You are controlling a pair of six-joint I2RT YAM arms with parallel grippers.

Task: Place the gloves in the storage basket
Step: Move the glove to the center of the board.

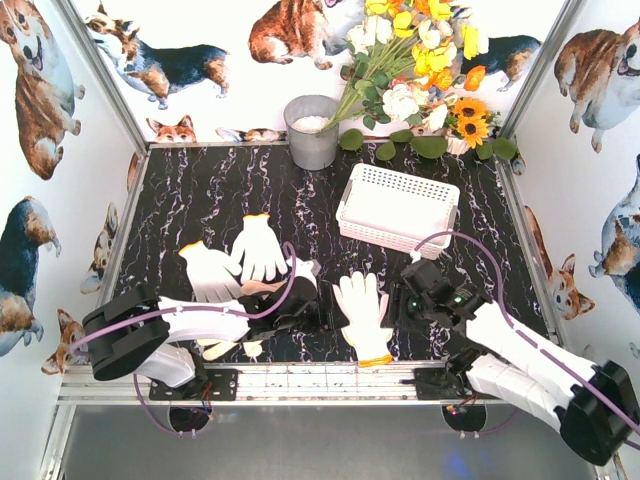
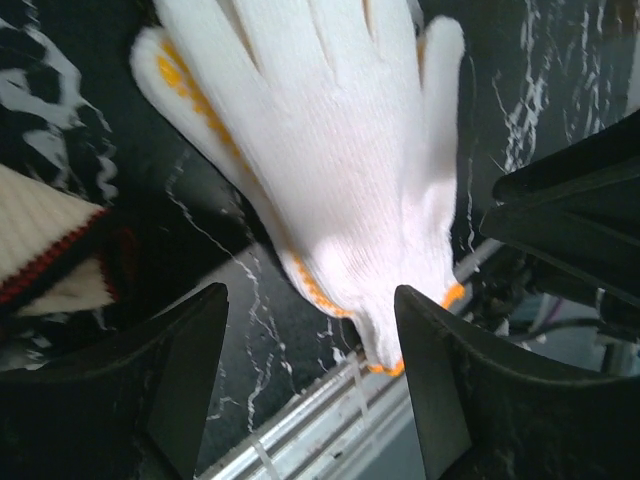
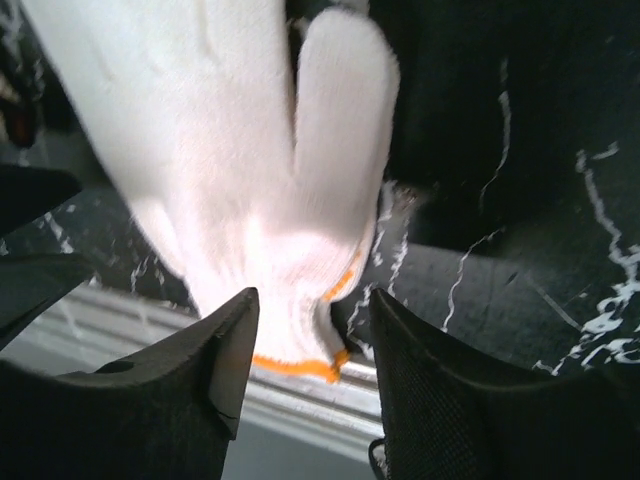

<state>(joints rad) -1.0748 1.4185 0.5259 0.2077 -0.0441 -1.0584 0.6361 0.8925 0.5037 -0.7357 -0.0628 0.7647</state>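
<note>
Left claw (image 2: pixel 310 300) and right claw (image 3: pixel 315 300) parted, white knit glove (image 1: pixel 362 310) between, orange-hemmed cuff (image 1: pixel 375 358)

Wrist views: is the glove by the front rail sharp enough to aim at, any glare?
Left wrist: glove fairly sharp, knit visible, a bright patch near the cuff. Right wrist: same glove soft and washed out. Top external: even light, crisp.

Bright even overhead light, soft shadows, glove (image 2: pixel 340 200) overexposed in wrist views, close foreground blurred
</note>
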